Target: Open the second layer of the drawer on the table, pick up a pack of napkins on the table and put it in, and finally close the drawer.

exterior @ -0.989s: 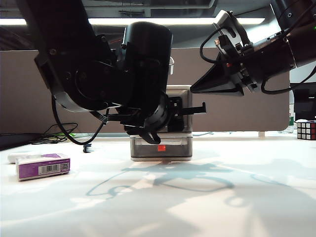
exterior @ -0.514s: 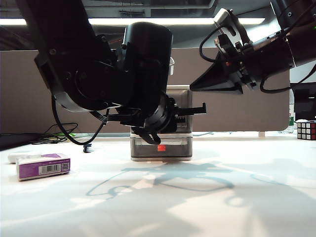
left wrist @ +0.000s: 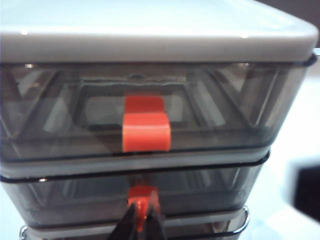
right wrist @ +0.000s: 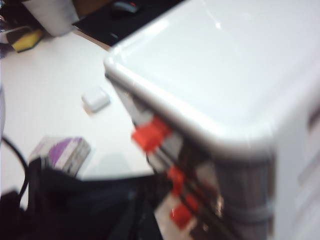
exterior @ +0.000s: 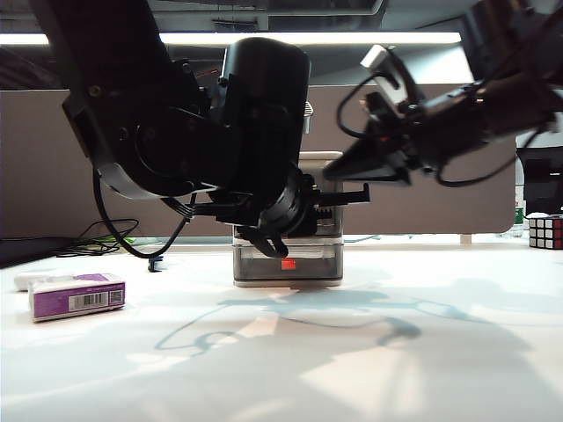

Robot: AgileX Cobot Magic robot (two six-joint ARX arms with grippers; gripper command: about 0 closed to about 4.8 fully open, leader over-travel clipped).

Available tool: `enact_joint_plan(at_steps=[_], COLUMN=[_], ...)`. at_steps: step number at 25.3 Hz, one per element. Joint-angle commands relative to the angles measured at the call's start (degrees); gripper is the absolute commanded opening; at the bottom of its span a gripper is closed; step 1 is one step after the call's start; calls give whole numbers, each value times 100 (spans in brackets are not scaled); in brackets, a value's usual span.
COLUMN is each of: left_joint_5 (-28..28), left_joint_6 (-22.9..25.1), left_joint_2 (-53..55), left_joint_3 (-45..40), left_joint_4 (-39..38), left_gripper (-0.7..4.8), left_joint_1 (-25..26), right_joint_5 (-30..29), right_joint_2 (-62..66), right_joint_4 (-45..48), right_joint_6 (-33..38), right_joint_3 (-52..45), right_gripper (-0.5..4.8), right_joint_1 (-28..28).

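Left gripper (left wrist: 140,222) jaws pinched on second layer (left wrist: 150,192) red tab. Right gripper (exterior: 339,169) above drawer (exterior: 327,163), jaw state unclear.

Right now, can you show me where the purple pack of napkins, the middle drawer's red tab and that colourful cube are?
pack of napkins (exterior: 76,296), exterior view, its purple front face.
middle drawer's red tab (left wrist: 140,195), left wrist view, the tab's top.
colourful cube (exterior: 545,232), exterior view, its front face.
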Motion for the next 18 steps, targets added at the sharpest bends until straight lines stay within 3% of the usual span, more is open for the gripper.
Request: enact_joint_plan(at_steps=[1,18], left_joint_5=[-61,-59], left_joint_6=[37,39], left_joint_2=[-24,-63], left_joint_3=[2,-74], left_joint_4=[-24,-96], left_gripper=[-5,-5], left_joint_1=[-22,-55], right_joint_5=[-52,116], right_joint_2=[186,461], right_joint_4=[59,55], right_joint_6=[13,-11], right_joint_3=[306,588], right_gripper=[-4,-4], right_joint_1=[79,74])
